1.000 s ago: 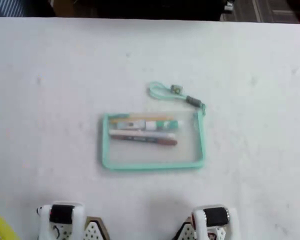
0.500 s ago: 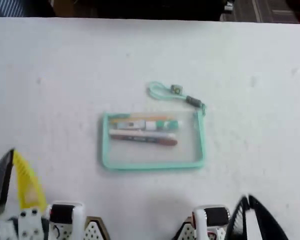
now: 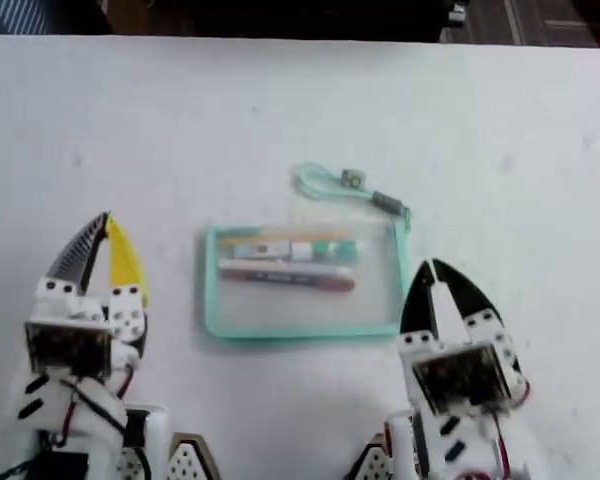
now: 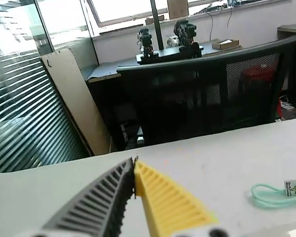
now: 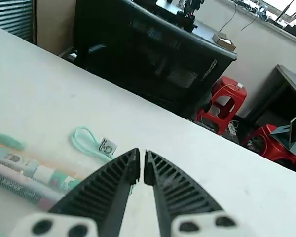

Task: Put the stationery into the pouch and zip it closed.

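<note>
Lying flat on the white table point(image 3: 500, 130) in the high view, the clear pouch point(image 3: 305, 300) with its mint-green edging holds the pens point(image 3: 285, 264) side by side along its far edge, and a green strap point(image 3: 325, 182) loops out from its far right corner. The left gripper point(image 3: 107, 222), one finger black and one yellow, sits well to the left of the pouch with its tips pressed together and nothing held; the right gripper point(image 3: 428, 268), all black, sits just beside the pouch's near right corner, likewise closed and empty. A second ago only the arm bases showed at the near table edge; both grippers have since swung forward to flank the pouch, which has not moved. From the left wrist, the left gripper point(image 4: 134, 165) is closed, with the strap point(image 4: 276, 193) beyond it. From the right wrist, the right gripper point(image 5: 141, 157) is closed just short of the strap point(image 5: 89, 140) and pens point(image 5: 34, 175).
</note>
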